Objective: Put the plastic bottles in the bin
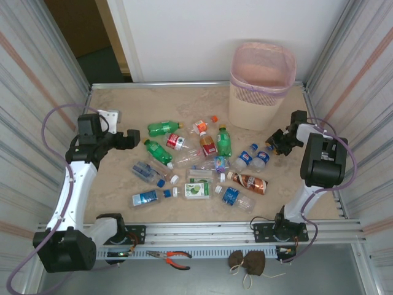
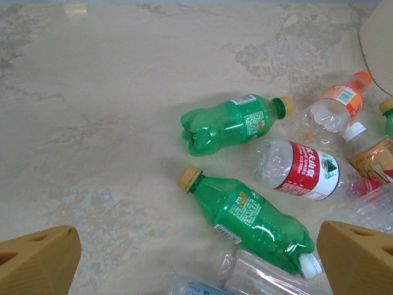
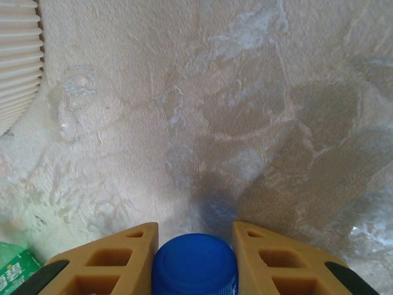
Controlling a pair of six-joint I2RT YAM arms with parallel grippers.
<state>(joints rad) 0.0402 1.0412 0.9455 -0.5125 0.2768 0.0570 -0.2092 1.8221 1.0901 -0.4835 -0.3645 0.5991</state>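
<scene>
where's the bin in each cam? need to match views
Top external: bin far right, by the back wall.
Left wrist: bin wall at top right corner.
Right wrist: bin wall at upper left edge; right tool grips a blue-capped bottle at bottom.
Shared landmark: the marbled tabletop.

Only one label can be read: the red-and-white wrapper on the clear crumpled plastic bottle (image 2: 301, 169) lying on the worktop (image 2: 110, 123) carries white Chinese characters ending in "山泉". The labels on the farther green plastic bottle (image 2: 230, 123) and the nearer green plastic bottle (image 2: 249, 221) bear print too small to read.
</scene>
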